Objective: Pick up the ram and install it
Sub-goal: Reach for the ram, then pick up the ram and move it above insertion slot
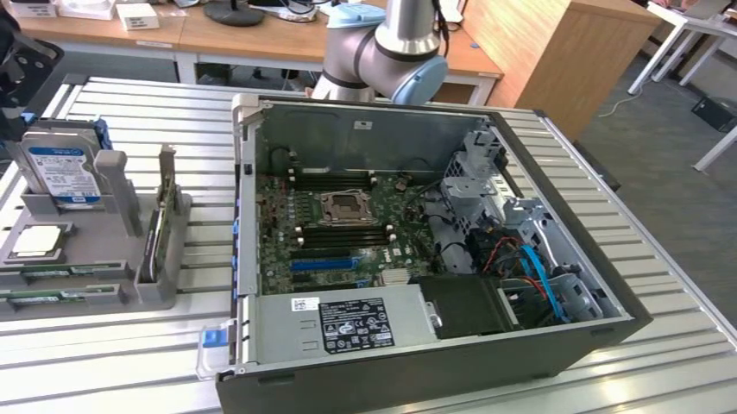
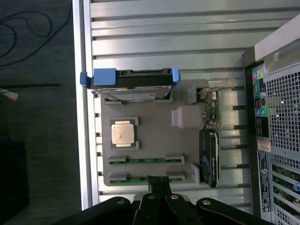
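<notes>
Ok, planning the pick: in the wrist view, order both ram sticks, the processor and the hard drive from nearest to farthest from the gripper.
1. Edge-slot ram stick, right beside the gripper.
2. Second ram stick, next slot inward.
3. Processor, in the tray's middle pocket.
4. Hard drive, standing at the tray's far end.

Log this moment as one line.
phase: pre-pick | gripper: shut, nothing held, over gray holder | ram sticks: both seated in holder | computer case: open
</notes>
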You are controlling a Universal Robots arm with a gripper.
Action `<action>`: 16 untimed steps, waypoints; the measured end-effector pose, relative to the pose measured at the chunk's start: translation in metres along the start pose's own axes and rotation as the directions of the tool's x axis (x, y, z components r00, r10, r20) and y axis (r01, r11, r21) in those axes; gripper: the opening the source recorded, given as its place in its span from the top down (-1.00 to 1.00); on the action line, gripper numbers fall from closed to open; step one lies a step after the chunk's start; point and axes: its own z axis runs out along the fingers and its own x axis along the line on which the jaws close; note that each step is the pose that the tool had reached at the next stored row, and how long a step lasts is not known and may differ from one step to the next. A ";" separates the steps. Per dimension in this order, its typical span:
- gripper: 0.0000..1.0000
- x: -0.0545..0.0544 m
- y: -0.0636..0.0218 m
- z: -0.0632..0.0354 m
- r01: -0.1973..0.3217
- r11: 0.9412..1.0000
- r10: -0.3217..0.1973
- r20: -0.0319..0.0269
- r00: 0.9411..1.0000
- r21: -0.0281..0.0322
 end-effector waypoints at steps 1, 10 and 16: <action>0.79 0.000 -0.0016 -0.0001 0.000 1.000 0.000 0.000 1.000 0.000; 0.79 0.000 -0.0064 -0.0003 0.000 1.000 0.000 0.000 1.000 0.000; 0.79 0.000 -0.0064 -0.0003 0.000 1.000 0.000 0.000 1.000 0.000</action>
